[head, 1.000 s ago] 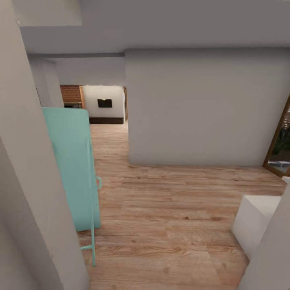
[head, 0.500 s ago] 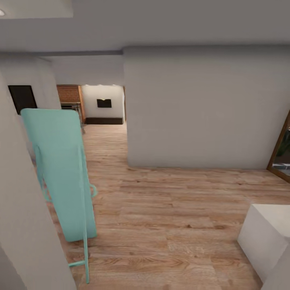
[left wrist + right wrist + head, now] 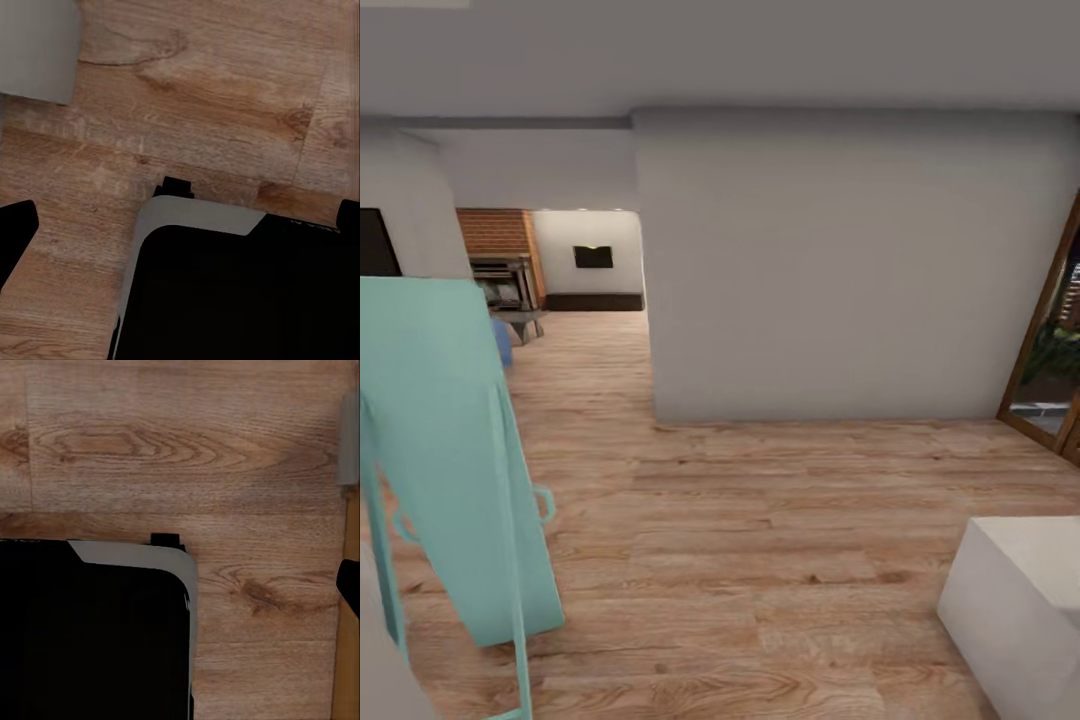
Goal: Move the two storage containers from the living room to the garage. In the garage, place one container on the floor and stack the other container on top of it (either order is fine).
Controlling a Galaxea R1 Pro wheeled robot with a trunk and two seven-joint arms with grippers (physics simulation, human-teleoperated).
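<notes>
I count one teal folding stand (image 3: 455,460) leaning at the head view's left side. One white block (image 3: 1015,600) at the lower right. One grey wall section (image 3: 850,270) straight ahead, one wood-framed glass door (image 3: 1050,350) at the right edge. One wood-plank floor (image 3: 760,520) throughout. Far down the passage: one brick wall patch (image 3: 495,232), one dark rectangle on the white far wall (image 3: 593,257), one grey low table (image 3: 520,322), one blue rounded shape (image 3: 501,342) too small to name. Each wrist view gives me one black, grey-edged robot base (image 3: 225,292), over planks. Finger tips at the frame edges: two (image 3: 15,232) dark ones on the left wrist view, one (image 3: 351,585) on the right.
</notes>
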